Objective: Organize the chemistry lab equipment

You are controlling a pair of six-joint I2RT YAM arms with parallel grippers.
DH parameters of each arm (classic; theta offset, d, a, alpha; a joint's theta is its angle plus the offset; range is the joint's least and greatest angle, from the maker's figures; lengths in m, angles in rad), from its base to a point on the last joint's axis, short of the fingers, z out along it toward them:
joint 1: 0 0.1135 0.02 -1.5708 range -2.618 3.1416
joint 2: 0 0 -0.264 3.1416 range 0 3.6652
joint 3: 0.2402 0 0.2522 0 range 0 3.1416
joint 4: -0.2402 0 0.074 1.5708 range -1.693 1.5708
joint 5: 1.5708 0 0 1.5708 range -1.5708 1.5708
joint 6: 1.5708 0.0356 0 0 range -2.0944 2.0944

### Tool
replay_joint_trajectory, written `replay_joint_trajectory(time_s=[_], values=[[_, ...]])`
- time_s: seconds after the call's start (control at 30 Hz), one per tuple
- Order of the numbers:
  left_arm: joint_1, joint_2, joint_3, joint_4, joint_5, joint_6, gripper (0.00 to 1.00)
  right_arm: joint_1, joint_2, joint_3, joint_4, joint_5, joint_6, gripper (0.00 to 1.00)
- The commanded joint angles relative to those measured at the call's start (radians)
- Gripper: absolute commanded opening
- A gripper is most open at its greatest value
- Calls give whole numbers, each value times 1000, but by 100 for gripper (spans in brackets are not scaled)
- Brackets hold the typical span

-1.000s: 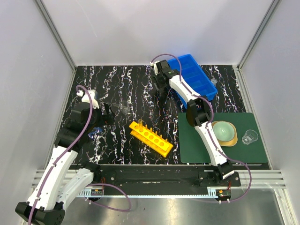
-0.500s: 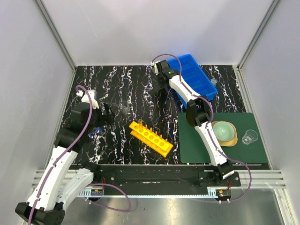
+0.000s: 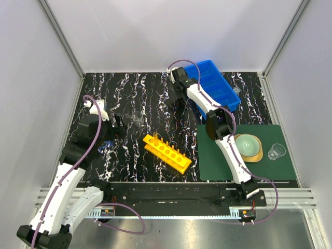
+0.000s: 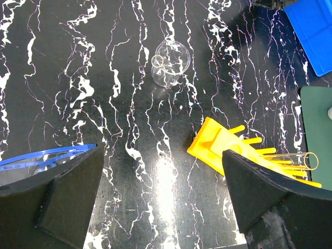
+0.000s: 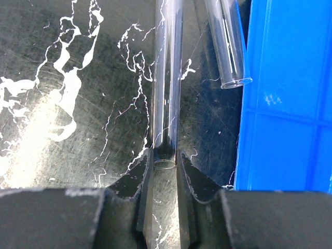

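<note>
My right gripper (image 5: 165, 161) is shut on the near end of a clear glass tube (image 5: 167, 78) that stretches away over the black table. A second glass tube (image 5: 228, 41) lies beside it, against the blue divided bin (image 5: 290, 104). In the top view this gripper (image 3: 179, 85) is at the bin's (image 3: 213, 89) left side. My left gripper (image 4: 163, 197) is open and empty above the table. Ahead of it lies a small glass beaker (image 4: 170, 63), also visible from above (image 3: 137, 120). The yellow rack (image 3: 167, 152) holds one tube (image 3: 155, 137).
A dark green mat (image 3: 244, 153) at the right carries a pale green dome on a tan disc (image 3: 248, 145) and a glass beaker (image 3: 276, 151). A small white round piece (image 3: 237, 89) lies right of the bin. Blue-rimmed glasses (image 4: 46, 158) lie by my left finger.
My right gripper has closed, staying in about the same place beside the bin. The left arm has not moved.
</note>
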Motion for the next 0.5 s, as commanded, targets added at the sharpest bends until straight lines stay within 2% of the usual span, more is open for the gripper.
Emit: replay_joint_trajectory(time_s=[0.0,0.47], values=[[-3,-20,-3,40,-27,13,99,25,-100,-64,-13,21,1,0],[-5,-51,58,4,-7,19,99,149,-555,-355,-57,90,-1,0]])
